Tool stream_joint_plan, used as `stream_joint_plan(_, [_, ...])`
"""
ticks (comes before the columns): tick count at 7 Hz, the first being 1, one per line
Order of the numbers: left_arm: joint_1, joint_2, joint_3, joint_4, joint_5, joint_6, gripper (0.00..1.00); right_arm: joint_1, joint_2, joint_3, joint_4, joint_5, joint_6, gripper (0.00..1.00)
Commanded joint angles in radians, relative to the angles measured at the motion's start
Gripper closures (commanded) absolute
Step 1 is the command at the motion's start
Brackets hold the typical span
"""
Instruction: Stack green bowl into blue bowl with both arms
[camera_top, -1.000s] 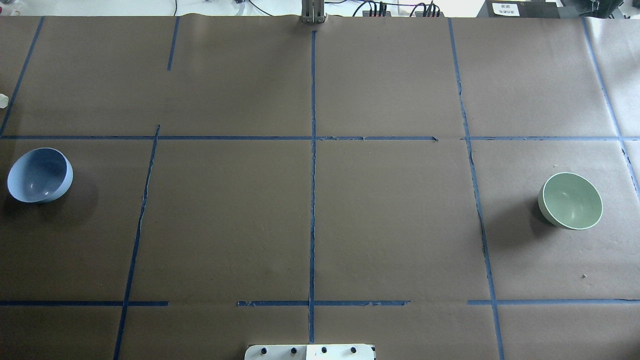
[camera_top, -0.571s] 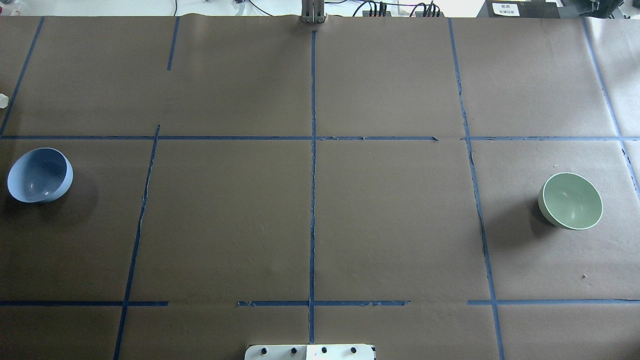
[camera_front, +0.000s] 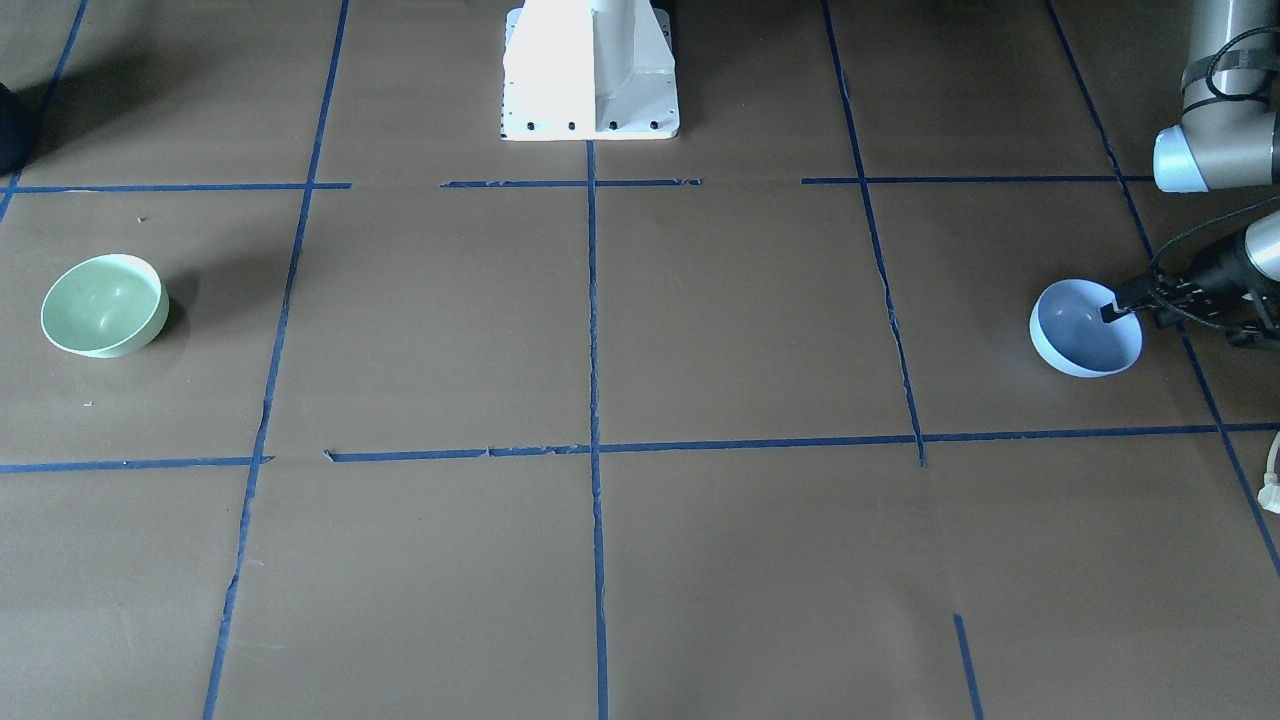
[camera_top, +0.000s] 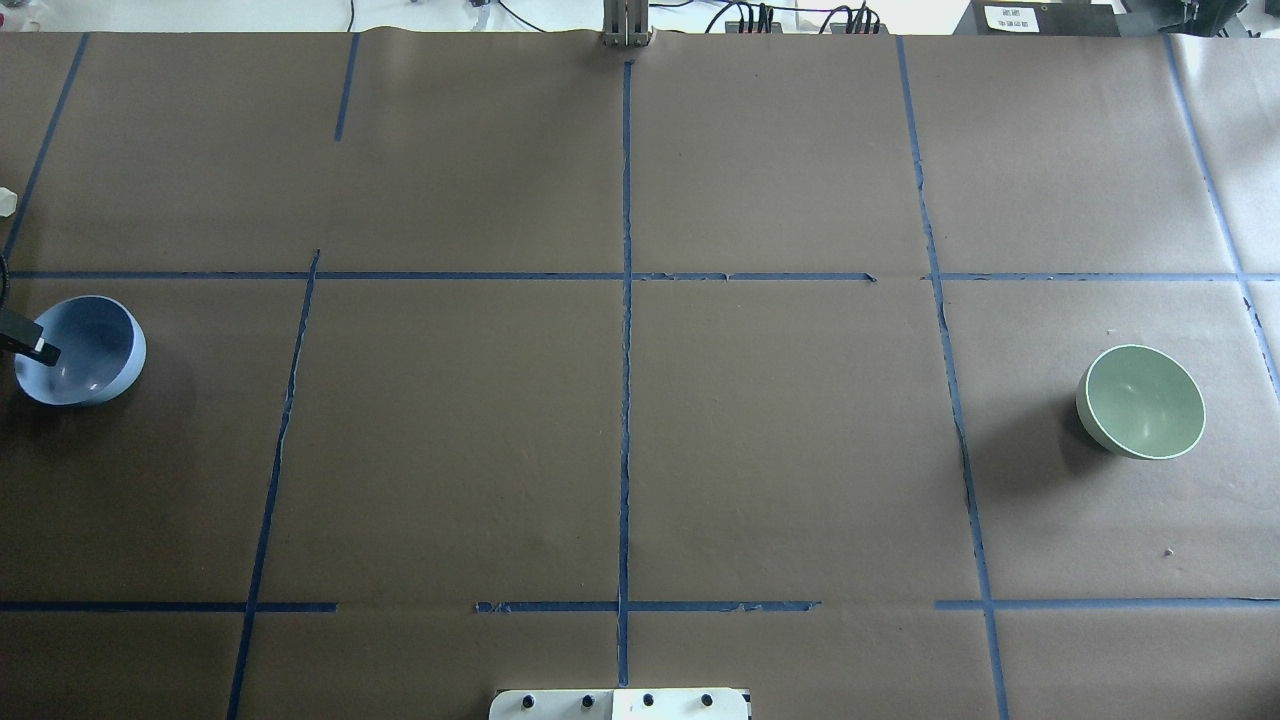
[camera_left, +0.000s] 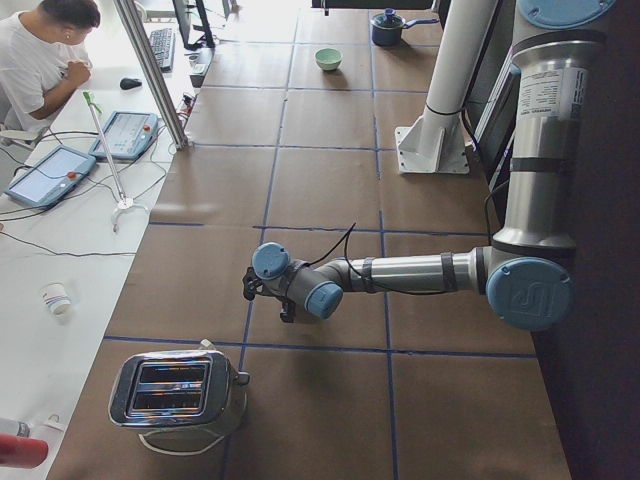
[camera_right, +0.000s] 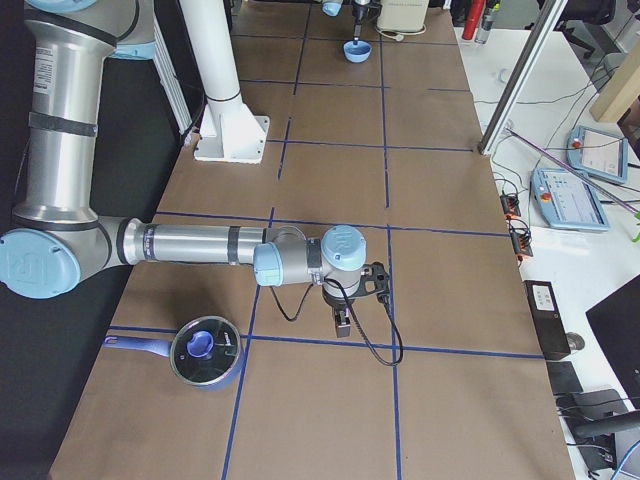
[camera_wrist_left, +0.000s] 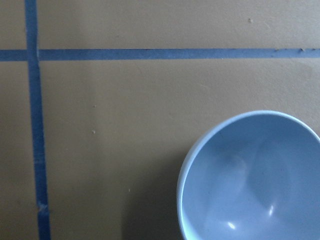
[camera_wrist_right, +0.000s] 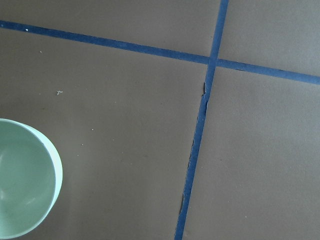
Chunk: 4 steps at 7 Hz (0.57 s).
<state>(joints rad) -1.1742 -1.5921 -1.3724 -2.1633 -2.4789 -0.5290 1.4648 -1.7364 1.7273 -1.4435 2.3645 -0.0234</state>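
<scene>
The blue bowl (camera_top: 90, 352) sits at the table's far left, open side up; it also shows in the front view (camera_front: 1080, 335) and the left wrist view (camera_wrist_left: 250, 180). My left gripper (camera_front: 1110, 310) hangs over the bowl's outer rim, with one black finger (camera_top: 35, 347) showing at the overhead view's edge; I cannot tell if it is open or shut. The green bowl (camera_top: 1145, 402) sits at the far right, alone; it also shows in the right wrist view (camera_wrist_right: 22, 185). My right gripper (camera_right: 341, 322) shows only in the exterior right view, pointing down; it is open.
A chrome toaster (camera_left: 180, 392) stands beyond the blue bowl at the left end. A pot with a glass lid (camera_right: 205, 350) stands near the right arm. The white pedestal base (camera_front: 590, 70) stands at the robot's edge. Blue tape lines cross the brown paper.
A finger of my left gripper has come into the overhead view at the left edge, over the blue bowl's rim. Neither bowl has moved.
</scene>
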Motion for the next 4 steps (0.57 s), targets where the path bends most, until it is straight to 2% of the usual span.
stream_joint_plan(1, [0.037,-0.026,0.028,-0.003,0.000,-0.016,0.98,-0.011,0.000,0.000,0.002,0.002,-0.003,0.00])
stream_joint_plan(2, [0.039,-0.052,0.016,-0.006,-0.011,-0.023,1.00,-0.012,0.000,0.000,0.002,0.002,0.000,0.00])
stream_joint_plan(3, [0.045,-0.148,-0.032,-0.006,-0.015,-0.195,1.00,-0.017,0.003,0.003,0.002,0.005,0.000,0.00])
stream_joint_plan(4, [0.124,-0.249,-0.127,-0.004,-0.015,-0.441,1.00,-0.041,0.005,0.008,0.002,0.005,0.000,0.00])
